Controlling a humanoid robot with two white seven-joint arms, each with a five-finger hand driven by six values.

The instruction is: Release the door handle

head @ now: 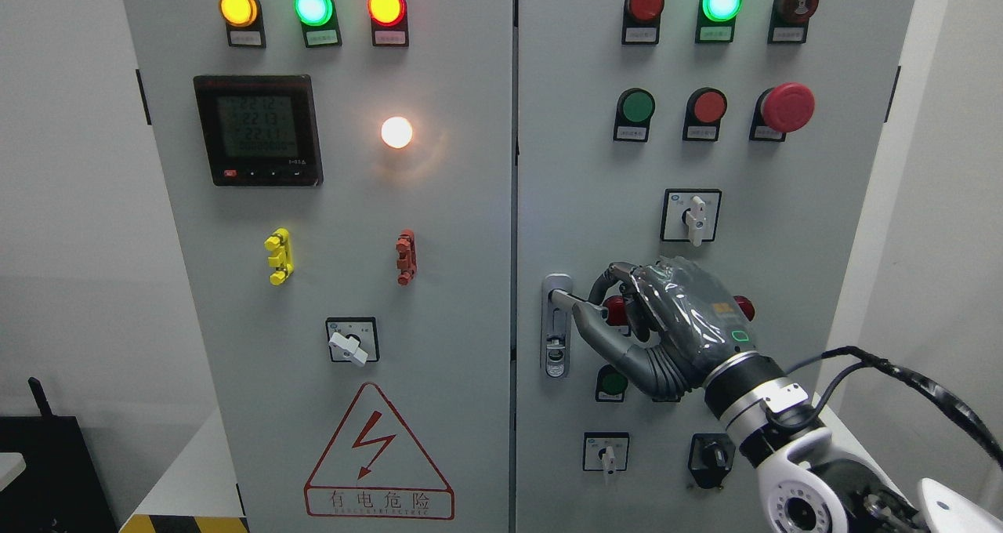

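We take the door handle [558, 325] as our landmark: a slim chrome lever in a vertical plate at the left edge of the cabinet's right door [705, 164]. Our right hand [658, 325], wrapped in clear film, comes in from the lower right and sits just right of the handle. Its fingers [607, 282] curl toward the lever's upper part and its thumb [599, 325] lies along the lever's free end; we cannot tell whether they clamp it or merely touch it.

Behind the hand, right of the handle, a red button [615, 310] is partly covered, and another red shape [744, 307] peeks past the knuckles. Below the handle's right sit a green button [611, 382], a white rotary switch [606, 452] and a black knob [711, 458]. Above and right are a selector switch [691, 215] and a red mushroom button [786, 107].

Left of the handle, on the left door [462, 282], are a digital meter [258, 129] with unreadable digits and a warning triangle [378, 458] reading "有电危险". Small labels under the lamps are too fine to read. A black cable [909, 380] trails from the wrist.
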